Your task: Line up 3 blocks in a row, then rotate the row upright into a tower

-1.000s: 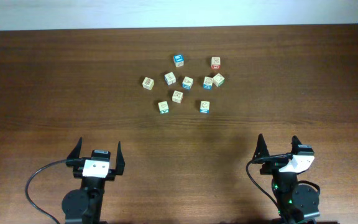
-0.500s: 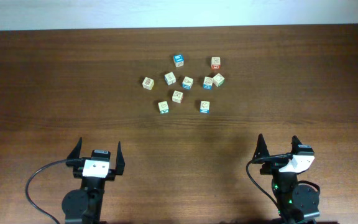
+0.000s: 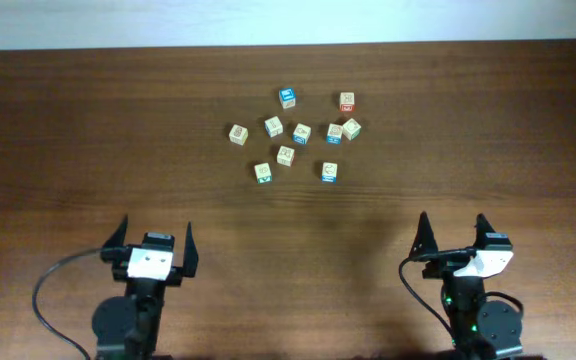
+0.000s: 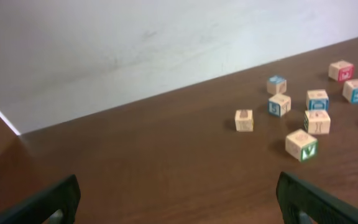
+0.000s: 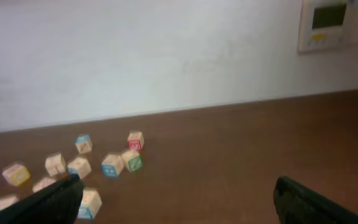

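Observation:
Several small pale wooden blocks lie in a loose cluster at the far middle of the table. Among them are a blue-topped block [image 3: 287, 97], a teal-edged block [image 3: 263, 172] and a blue-edged block [image 3: 329, 172]. A red-printed cube [image 3: 347, 101] sits at the cluster's far right. My left gripper [image 3: 154, 232] is near the front edge, open and empty, well short of the cluster. My right gripper [image 3: 452, 225] is open and empty too, at the front right. In the left wrist view the green-edged block [image 4: 301, 145] is nearest. In the right wrist view a blue-edged block [image 5: 89, 202] lies by my left finger [image 5: 48, 202].
The brown wooden table [image 3: 88, 130] runs to a pale wall [image 4: 135, 50] at the back. A wall panel [image 5: 328, 22] shows at the upper right of the right wrist view. Bare wood [image 3: 298, 250] lies between the grippers and the cluster.
Both grippers have shifted slightly upward. Their jaws stay wide open. The blocks have not moved.

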Controlling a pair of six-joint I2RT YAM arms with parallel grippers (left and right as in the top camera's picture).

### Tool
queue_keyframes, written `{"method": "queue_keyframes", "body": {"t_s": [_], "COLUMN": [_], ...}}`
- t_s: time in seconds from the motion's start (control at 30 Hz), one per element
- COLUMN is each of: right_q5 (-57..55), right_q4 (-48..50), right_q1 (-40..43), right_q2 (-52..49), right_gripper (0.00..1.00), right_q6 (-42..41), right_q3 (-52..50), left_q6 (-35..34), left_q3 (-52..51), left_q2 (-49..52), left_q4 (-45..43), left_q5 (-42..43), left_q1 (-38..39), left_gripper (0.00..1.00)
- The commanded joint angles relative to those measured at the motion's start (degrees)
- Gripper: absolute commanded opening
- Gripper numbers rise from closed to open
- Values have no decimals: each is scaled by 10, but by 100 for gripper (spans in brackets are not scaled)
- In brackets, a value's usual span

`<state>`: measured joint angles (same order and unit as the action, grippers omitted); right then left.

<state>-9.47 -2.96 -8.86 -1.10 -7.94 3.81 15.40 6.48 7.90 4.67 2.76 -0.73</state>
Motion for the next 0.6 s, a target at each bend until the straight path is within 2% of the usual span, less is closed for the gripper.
{"method": "queue_keyframes", "body": {"t_s": [0.0, 0.13, 0.17, 0.23, 0.4, 0.43, 0.5, 0.53, 0.57], "right_q5": [6, 47, 56, 94, 175, 212, 230, 230, 230], "right_q4": [-43, -92, -114, -182, -358, -418, -518, -571, -574], "right_q1": [3, 3, 3, 3, 3, 3, 3, 3, 3], "right_q2": [-34, -170, -217, -334, -562, -638, -745, -809, -854], "right_gripper": [98, 98, 98, 98, 98, 98, 98, 98, 98], "right_q6": [5, 20, 20, 20, 20, 20, 20, 20, 19], "right_q3": [84, 216, 258, 372, 608, 683, 791, 844, 861], "left_q6": [5, 5, 4, -43, -47, -47, -47, -46, -46], "left_q3": [118, 284, 347, 469, 704, 770, 832, 834, 834], "left_q2": [119, 288, 345, 445, 630, 688, 769, 803, 829], "left_q4": [10, 75, 119, 210, 407, 483, 572, 576, 580], "left_q5": [7, 55, 65, 65, 113, 114, 114, 114, 114], "left_q1": [-2, -2, -2, -2, -2, -2, -2, -2, -2], "left_gripper": [99, 99, 99, 99, 99, 99, 99, 99, 99]}}
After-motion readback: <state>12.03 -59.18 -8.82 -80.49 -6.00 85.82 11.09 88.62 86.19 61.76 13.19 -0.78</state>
